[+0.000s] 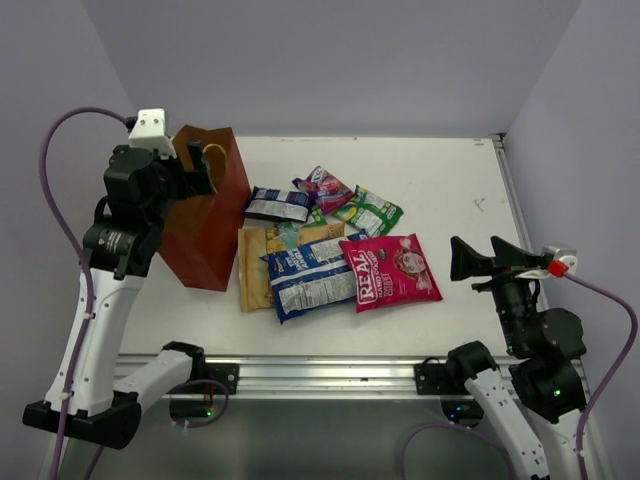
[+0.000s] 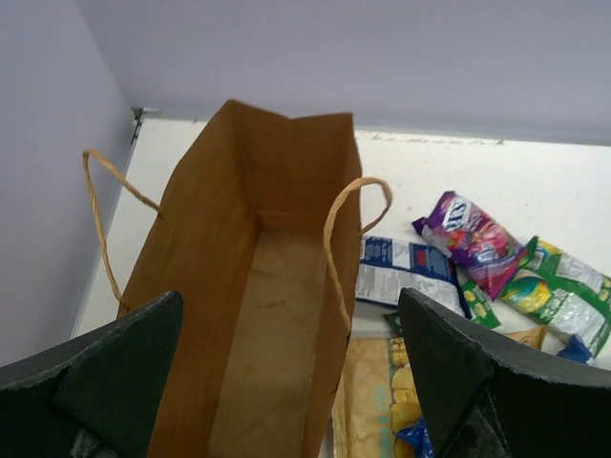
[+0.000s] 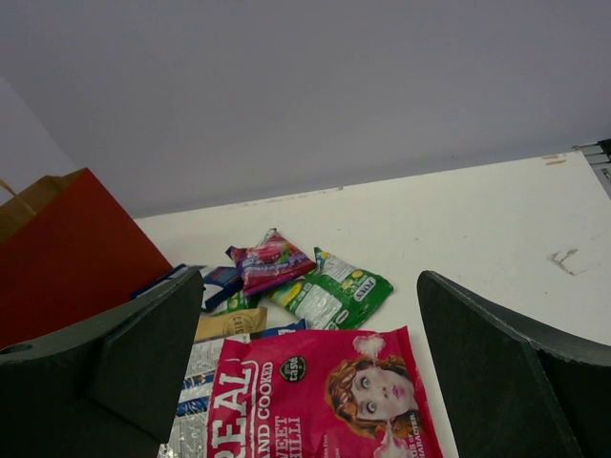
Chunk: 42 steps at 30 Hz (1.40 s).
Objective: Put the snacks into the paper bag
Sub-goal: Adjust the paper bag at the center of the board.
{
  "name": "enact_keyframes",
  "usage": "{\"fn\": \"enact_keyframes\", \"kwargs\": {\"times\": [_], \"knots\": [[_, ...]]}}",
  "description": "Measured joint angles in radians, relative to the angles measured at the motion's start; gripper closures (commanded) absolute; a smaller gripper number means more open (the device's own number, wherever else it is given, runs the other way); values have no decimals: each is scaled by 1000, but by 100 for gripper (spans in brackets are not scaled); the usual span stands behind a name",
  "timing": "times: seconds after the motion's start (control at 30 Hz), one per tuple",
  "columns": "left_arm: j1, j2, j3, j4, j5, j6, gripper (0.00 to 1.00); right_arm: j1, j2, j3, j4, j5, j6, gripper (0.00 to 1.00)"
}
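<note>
1. Lavender walls (image 1: 330,60) close round a white desk (image 1: 450,170).
2. At the desk's far left a tall brown paper bag (image 1: 210,230) with red outer sides stands upright, mouth up. The long axis of the mouth runs roughly near to far, and a thin tan loop handle (image 2: 327,243) rises from each long side.
3. The left hand (image 2: 288,296) hovers over the near end of that mouth with its fingers spread wide, gripping nothing. In the left wrist view the left finger hides part of the bag's left side.
4. The right hand (image 1: 473,250) hangs at the near right, fingers wide apart and holding nothing, well apart from the packets.
5. Just right of the bag the packets lie flat in a cluster. The large pink-red "REAL" packet (image 1: 392,272) lies lengthwise left to right, its left end over the large blue-white packet (image 1: 308,278), which is slightly tilted.
6. The tan-gold packet (image 1: 255,268) is mostly hidden beneath the blue-white one; only its left strip and far edge show.
7. Farther back lie the small dark blue packet (image 1: 277,205), the small purple-pink packet (image 1: 322,187) and the small green packet (image 1: 370,210). Another green scrap between them is largely covered and hard to make out.
</note>
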Motion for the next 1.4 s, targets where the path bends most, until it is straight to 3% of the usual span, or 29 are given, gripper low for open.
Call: {"fn": "enact_keyframes", "kwargs": {"times": [0.23,0.5,0.8,1.17,1.4], "knots": [[78,96,-17,-101,-88,-30,3,3,-1,0,0,-3,0,1],[177,115,-34,-97,-174,-31,4,15,-2,0,1,-12,0,1],[335,245,-28,-80,-82,-29,9,26,-1,0,1,-28,0,2],[361,322,-23,-71,62,-26,25,26,26,0,0,-37,0,2],[361,322,-26,-40,139,-18,53,26,52,0,1,-53,0,2]]}}
